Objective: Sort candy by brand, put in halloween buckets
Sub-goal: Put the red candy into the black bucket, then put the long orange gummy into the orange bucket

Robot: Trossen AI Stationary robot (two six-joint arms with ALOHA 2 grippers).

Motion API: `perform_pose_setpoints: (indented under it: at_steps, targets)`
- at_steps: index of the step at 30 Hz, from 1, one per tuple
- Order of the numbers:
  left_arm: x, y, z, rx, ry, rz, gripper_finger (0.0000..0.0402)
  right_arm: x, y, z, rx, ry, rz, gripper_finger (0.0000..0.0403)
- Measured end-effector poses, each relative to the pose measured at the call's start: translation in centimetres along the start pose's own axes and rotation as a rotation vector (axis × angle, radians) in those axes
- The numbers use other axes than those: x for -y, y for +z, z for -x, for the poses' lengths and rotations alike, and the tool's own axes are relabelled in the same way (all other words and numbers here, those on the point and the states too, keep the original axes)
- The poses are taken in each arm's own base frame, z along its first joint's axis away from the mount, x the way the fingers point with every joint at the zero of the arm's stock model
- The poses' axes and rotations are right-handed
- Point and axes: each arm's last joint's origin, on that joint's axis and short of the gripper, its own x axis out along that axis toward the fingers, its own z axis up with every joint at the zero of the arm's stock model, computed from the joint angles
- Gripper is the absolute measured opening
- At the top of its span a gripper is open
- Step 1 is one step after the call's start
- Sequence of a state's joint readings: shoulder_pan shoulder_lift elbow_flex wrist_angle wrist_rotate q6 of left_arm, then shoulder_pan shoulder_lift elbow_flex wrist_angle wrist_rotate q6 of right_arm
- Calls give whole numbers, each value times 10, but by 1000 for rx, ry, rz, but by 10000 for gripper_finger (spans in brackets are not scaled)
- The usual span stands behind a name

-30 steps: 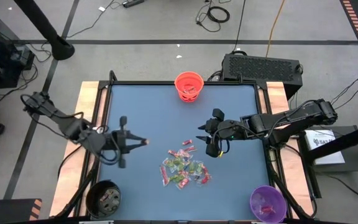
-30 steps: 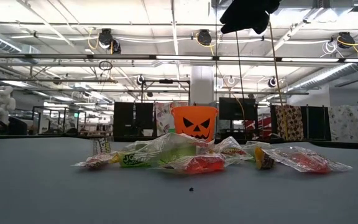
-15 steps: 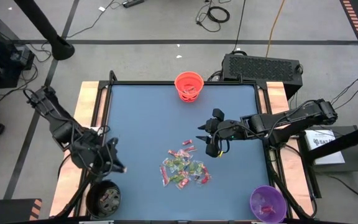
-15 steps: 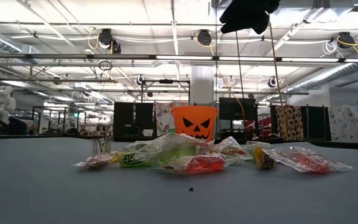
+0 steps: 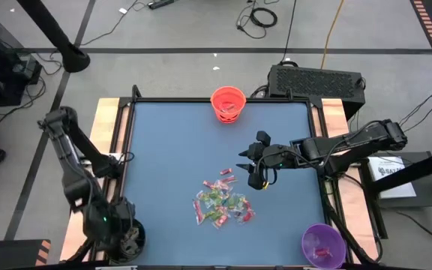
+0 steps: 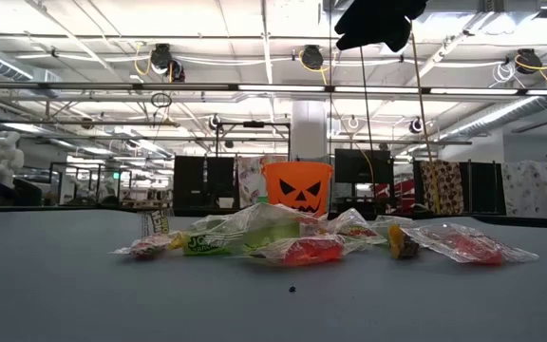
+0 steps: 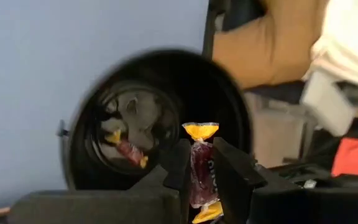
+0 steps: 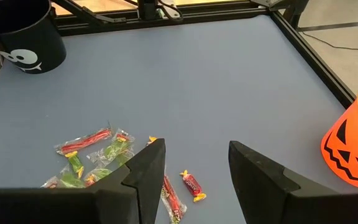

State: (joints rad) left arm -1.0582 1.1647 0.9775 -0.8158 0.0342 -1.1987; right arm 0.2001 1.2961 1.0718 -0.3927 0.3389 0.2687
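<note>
Right now your left gripper (image 7: 202,171) is pinching one sweet (image 7: 202,169), a dark red wrapper with yellow twisted ends, its long axis running along the fingers. It hangs directly over the mouth of the black bucket (image 7: 98,112), which stands at the table's near left corner. That is the relation your next move turns on: the sweet sits above the opening, somewhat toward the rim rather than dead centre, so a release looks likely to land it inside, where other wrapped sweets already lie. You may want to check that it clears the rim before you let go.

Your right gripper (image 8: 191,163) is spread and empty, hovering over the table right of centre, just beyond the pile (image 5: 221,202). The pile of red and green wrappers lies loose around the middle of the table, toward the near edge. Your right arm is clearly the nearer one to it; one small red sweet (image 8: 192,185) lies just ahead of its fingers.

The orange bucket (image 5: 228,103) stands at the middle of the far edge and the purple bucket (image 5: 322,244) at the near right corner.
</note>
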Motion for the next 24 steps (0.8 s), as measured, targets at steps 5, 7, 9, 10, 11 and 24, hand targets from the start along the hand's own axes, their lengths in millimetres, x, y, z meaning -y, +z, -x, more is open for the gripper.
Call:
perform_pose_setpoints:
  at_steps: [5, 7, 9, 10, 11, 24]
  targets:
    - [4, -5, -23, -69, 72, -17, 65, 0, 0, 0, 0, 0, 0, 169]
    - [4, -4, -27, -64, 89, -13, 81, 0, 0, 0, 0, 0, 0, 169]
    - [3, -2, -28, -53, 97, -1, 107, 0, 0, 0, 1, 0, 0, 169]
    - [2, -1, -28, -50, 100, 3, 122, 0, 0, 0, 4, 1, -1, 169]
    - [2, 0, -27, -47, 99, 6, 137, 0, 1, 0, 8, 2, -2, 169]
    - [-16, 29, 12, -17, -55, 5, 178, -1, 2, 0, 22, 5, 34, 169]
